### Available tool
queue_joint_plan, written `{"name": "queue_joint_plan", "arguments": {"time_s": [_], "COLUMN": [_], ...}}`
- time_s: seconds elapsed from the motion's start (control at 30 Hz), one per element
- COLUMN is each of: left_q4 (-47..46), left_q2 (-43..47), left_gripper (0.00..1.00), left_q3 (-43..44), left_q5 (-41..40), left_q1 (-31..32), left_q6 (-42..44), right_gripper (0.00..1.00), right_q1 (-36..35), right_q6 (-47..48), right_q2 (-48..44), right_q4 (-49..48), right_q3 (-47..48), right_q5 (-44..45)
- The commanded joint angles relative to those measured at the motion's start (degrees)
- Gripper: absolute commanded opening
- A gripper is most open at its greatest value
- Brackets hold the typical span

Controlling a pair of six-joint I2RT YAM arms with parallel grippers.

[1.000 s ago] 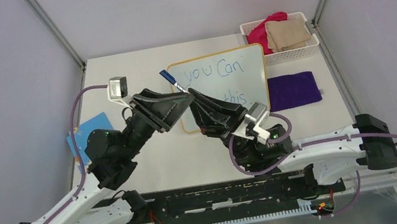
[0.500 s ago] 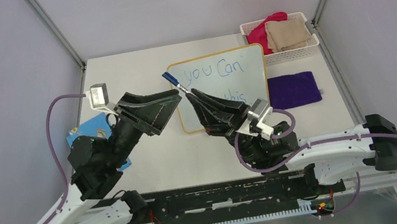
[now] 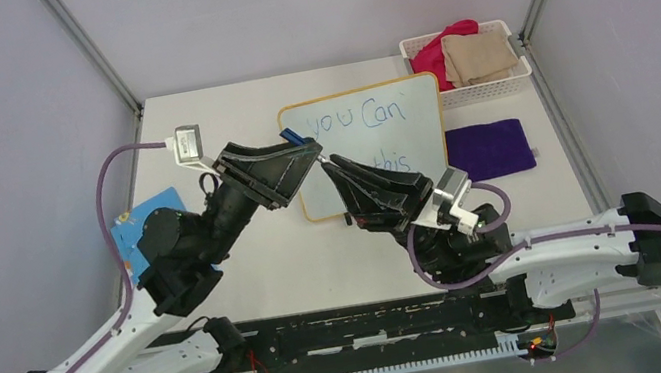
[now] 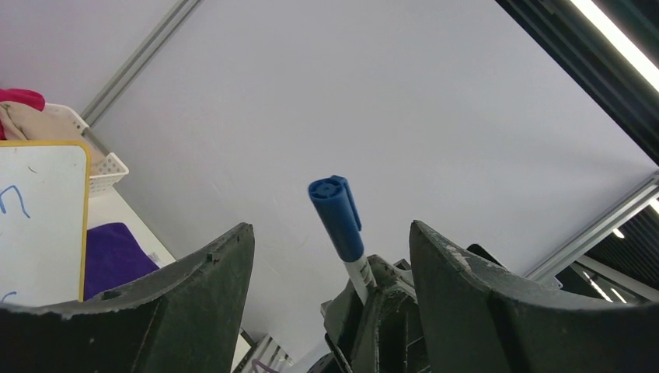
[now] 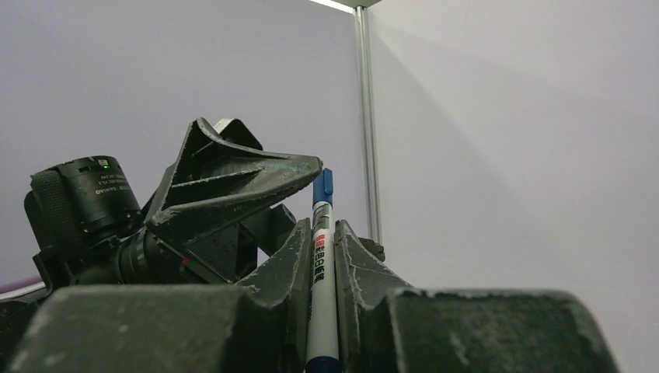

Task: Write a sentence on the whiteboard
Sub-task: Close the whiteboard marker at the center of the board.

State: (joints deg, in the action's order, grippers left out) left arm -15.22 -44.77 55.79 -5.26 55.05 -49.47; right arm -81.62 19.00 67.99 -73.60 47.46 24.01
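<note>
The whiteboard (image 3: 399, 134) lies at mid-table with a yellow-orange rim; it also shows at the left of the left wrist view (image 4: 43, 225). The sentence (image 3: 358, 118) reads "you Can" in blue, with "this" below; the arms hide the rest. My right gripper (image 3: 334, 168) is shut on a white marker (image 5: 322, 272) whose blue cap (image 3: 292, 135) points up and left. My left gripper (image 3: 305, 150) is open, its fingers on either side of the cap (image 4: 336, 216) without touching it. In the right wrist view the right gripper (image 5: 321, 229) clamps the marker barrel.
A white basket (image 3: 517, 82) with red and tan cloths stands at the back right. A purple cloth (image 3: 490, 150) lies right of the board. A blue card (image 3: 143, 228) lies under the left arm near the table's left edge.
The left gripper opened, drew back to the left, then returned so its open fingers flank the cap. The right gripper shifted slightly right and lowered the marker.
</note>
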Motion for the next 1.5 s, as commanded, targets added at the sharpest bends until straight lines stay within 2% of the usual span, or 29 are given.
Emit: {"name": "queue_joint_plan", "arguments": {"time_s": [0.0,0.2,0.33,0.67,0.93,1.27,1.43,1.47], "left_q4": [-5.8,-10.2,-11.4,-11.8,-11.8,-11.7,-10.5,-9.6], "left_q2": [-0.3,1.2,0.8,-0.6,-0.2,-0.1,-1.2,-1.8], "left_gripper": [0.78,0.75,0.74,0.59,0.56,0.33,0.03,0.02], "left_q3": [1.4,-2.6,-2.6,-1.6,-1.6,-1.7,-1.0,-0.8], "left_q5": [0.9,-2.8,-2.1,-1.2,-1.9,-1.9,-0.1,0.4], "left_q1": [0.1,0.1,0.1,0.1,0.1,0.1,0.1,0.1], "left_q6": [-3.1,-6.6,-6.9,-6.2,-5.7,-5.3,-5.1,-5.3], "right_gripper": [0.00,0.00,0.00,0.00,0.00,0.00,0.00,0.00], "right_q1": [0.0,0.0,0.0,0.0,0.0,0.0,0.0,0.0], "right_q6": [-2.3,-3.1,-3.3,-3.6,-4.2,-4.3,-3.9,-3.8], "right_q2": [-2.7,-4.2,-4.5,-4.5,-4.6,-4.6,-4.2,-4.0], "right_q4": [-2.5,-2.7,-2.7,-2.5,-2.1,-1.5,-1.5,-1.5], "right_q3": [-1.0,-2.1,-2.5,-2.6,-2.5,-2.4,-2.0,-1.9], "right_q5": [-1.6,-1.1,-1.0,-1.2,-1.6,-1.7,-1.1,-1.0]}}
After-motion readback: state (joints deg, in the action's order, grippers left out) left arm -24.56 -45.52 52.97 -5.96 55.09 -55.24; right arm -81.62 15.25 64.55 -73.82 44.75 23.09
